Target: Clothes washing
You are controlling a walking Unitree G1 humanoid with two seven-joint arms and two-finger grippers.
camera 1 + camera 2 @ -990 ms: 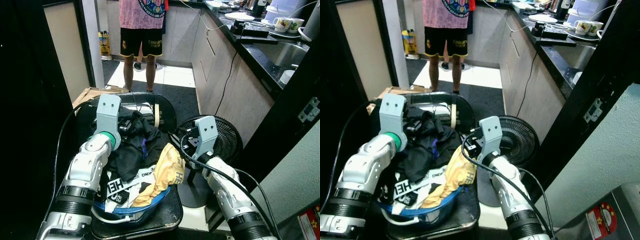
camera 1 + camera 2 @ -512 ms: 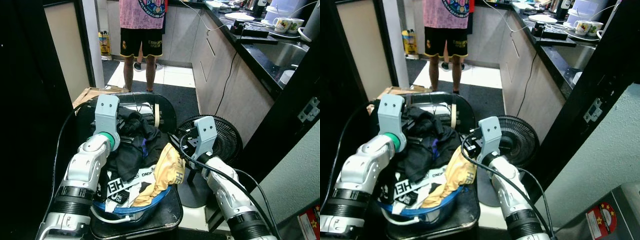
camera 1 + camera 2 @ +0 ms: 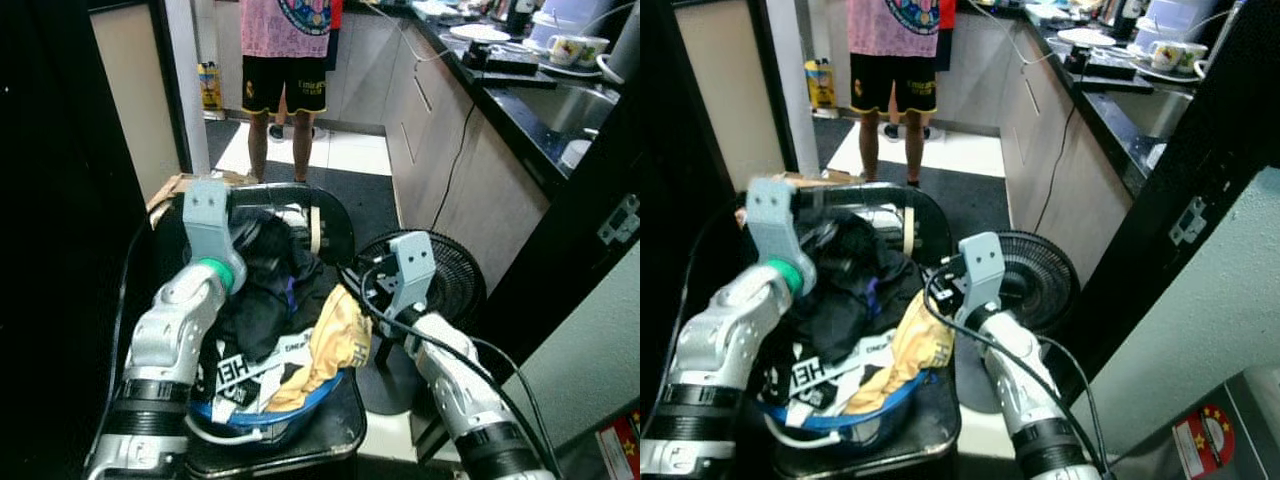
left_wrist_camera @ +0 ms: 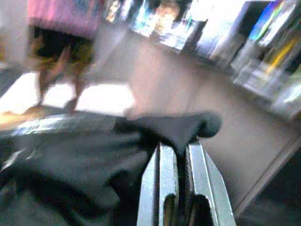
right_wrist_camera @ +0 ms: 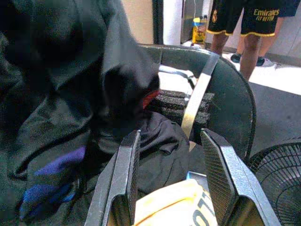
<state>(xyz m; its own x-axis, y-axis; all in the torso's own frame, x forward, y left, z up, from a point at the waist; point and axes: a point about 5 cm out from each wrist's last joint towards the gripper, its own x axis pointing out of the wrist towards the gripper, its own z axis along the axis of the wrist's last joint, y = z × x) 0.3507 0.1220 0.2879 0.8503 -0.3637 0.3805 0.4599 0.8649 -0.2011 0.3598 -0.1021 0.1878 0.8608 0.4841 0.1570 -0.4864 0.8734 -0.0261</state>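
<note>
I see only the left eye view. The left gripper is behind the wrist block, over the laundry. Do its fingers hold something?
Observer: Yes. In the left wrist view the left gripper is shut on a fold of the black garment.
Operator: And the right gripper, is it open?
Observer: Yes. In the right wrist view the right gripper is open, and its fingers hold nothing.
Operator: What lies under it?
Observer: The yellow cloth lies between the open fingers, with black clothes past it and the chair back behind.
</note>
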